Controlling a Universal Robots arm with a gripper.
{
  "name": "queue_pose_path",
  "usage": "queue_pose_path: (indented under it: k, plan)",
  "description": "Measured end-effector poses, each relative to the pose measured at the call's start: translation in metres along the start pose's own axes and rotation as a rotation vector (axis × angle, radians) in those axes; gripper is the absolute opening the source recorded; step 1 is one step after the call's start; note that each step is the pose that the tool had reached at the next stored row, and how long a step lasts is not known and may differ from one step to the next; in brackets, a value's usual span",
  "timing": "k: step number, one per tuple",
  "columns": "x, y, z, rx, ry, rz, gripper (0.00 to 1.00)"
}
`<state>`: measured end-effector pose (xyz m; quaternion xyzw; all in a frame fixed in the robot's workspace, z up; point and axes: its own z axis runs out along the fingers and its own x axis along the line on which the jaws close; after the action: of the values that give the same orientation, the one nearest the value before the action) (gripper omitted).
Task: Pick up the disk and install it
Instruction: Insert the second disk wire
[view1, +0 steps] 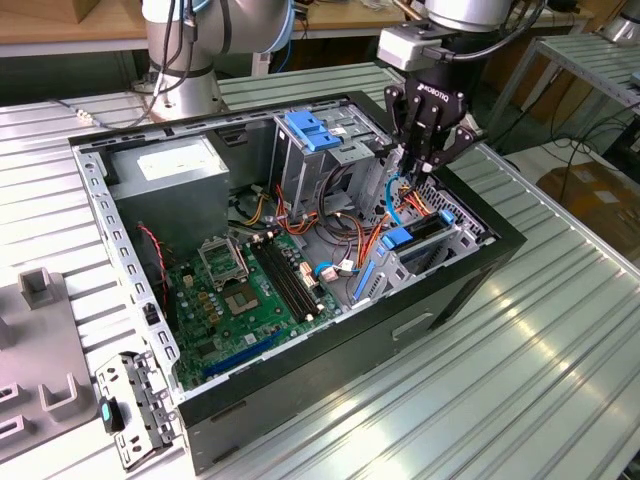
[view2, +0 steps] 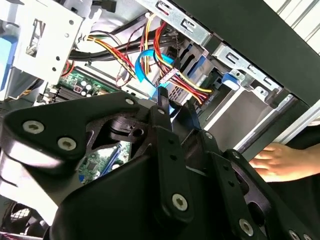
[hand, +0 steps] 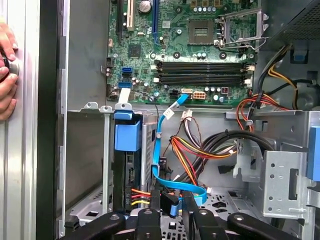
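Observation:
The disk (hand: 131, 172) stands on edge in a bay of the drive cage, its blue plastic rail tab (hand: 127, 135) at one end and red, yellow and black power wires plugged in at the other. In the exterior view the disk (view1: 428, 232) lies in the cage at the case's right end. My gripper (view1: 410, 165) reaches down into the case just beside it. In both wrist views its black fingers (hand: 155, 200) are closed around the connector of a blue data cable (hand: 160, 150); that gripper (view2: 167, 100) holds the plug close to the disk's wired end.
The open black computer case (view1: 480, 270) lies on a ribbed metal table. Inside are a green motherboard (view1: 235, 290), a grey power supply (view1: 165, 175), a blue bracket (view1: 312, 130) and wire bundles (hand: 200, 150). A person's hand (hand: 6, 75) is beside the case.

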<state>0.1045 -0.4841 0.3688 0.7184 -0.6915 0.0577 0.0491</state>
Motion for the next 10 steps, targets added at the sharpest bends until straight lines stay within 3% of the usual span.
queue_pose_path:
  k: [4,6,10]
  plan:
    - [-0.0015,-0.0001,0.0045,-0.0005,0.0136,0.000,0.29]
    - [-0.0022,-0.0001,0.0074,-0.0008,0.0209,0.000,0.22]
    - [-0.0025,-0.0001,0.0088,-0.0009,0.0233,0.000,0.22]
